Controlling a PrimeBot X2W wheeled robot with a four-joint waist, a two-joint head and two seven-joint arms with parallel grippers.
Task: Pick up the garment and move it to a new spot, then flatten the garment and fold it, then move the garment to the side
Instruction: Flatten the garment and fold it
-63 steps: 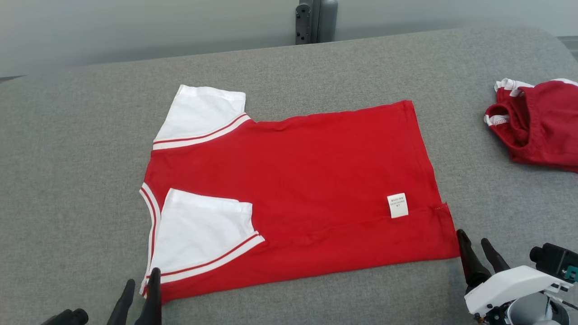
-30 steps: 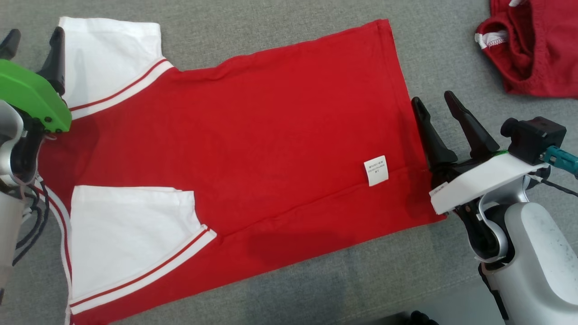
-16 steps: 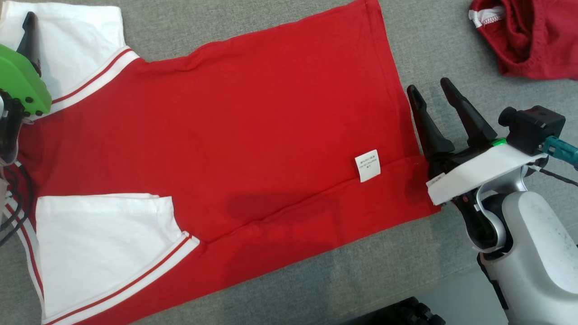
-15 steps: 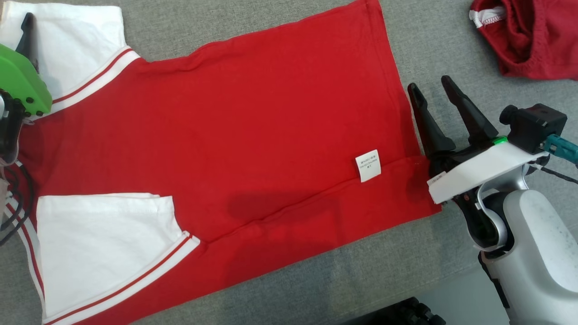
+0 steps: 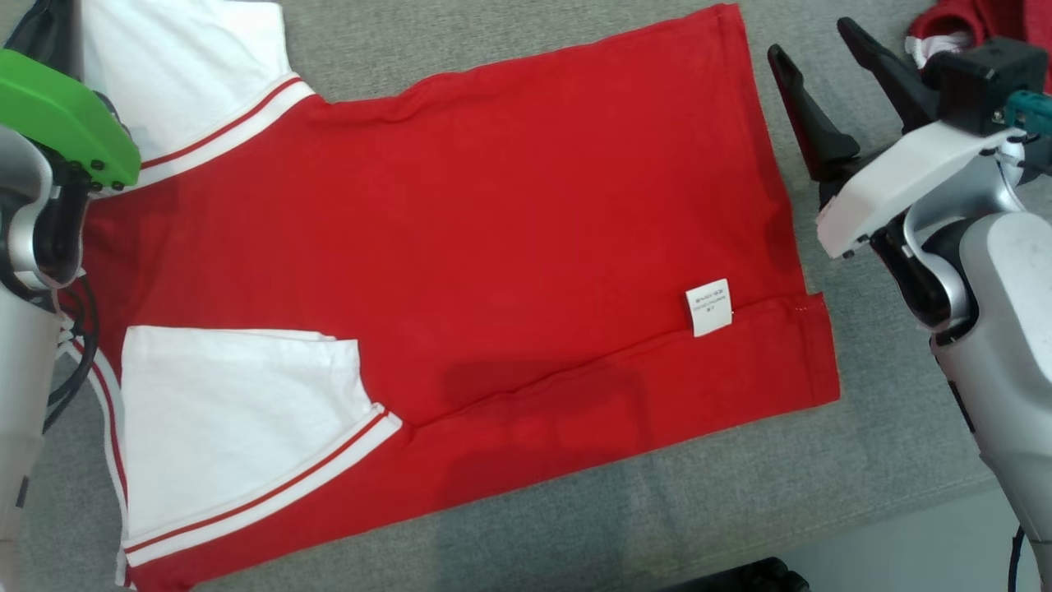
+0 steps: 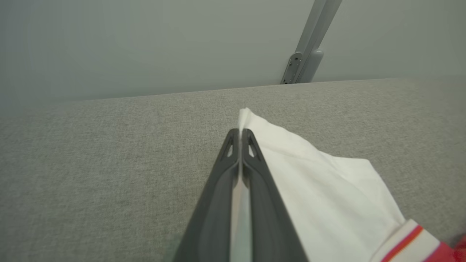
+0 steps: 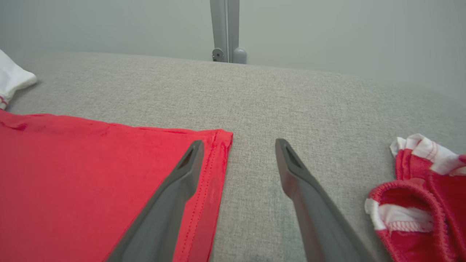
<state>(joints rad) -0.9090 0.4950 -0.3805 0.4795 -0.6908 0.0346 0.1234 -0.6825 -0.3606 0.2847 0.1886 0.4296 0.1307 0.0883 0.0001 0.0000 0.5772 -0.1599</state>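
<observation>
The garment [image 5: 460, 247] is a red T-shirt with white sleeves, lying flat on the grey padded table [image 5: 657, 510] with its near side folded in and a white label [image 5: 708, 307] showing. My left gripper [image 5: 53, 29] is at the far sleeve; in the left wrist view it [image 6: 240, 133] is shut on the edge of the white sleeve [image 6: 327, 196], with cloth pinched between the fingers. My right gripper [image 5: 812, 39] stands open at the hem's far corner. In the right wrist view it [image 7: 240, 142] has one finger over the red hem [image 7: 91, 174] and the other over bare table.
A second, darker red garment [image 7: 418, 203] lies crumpled at the right, close to my right gripper, and it [image 5: 945, 16] also peeks in at the head view's top right. A grey post [image 7: 224, 29] stands behind the table. The table's front edge runs along the lower right.
My left gripper has closed on the far sleeve's edge. My right gripper has moved up along the hem to its far corner, still open. The head camera has shifted.
</observation>
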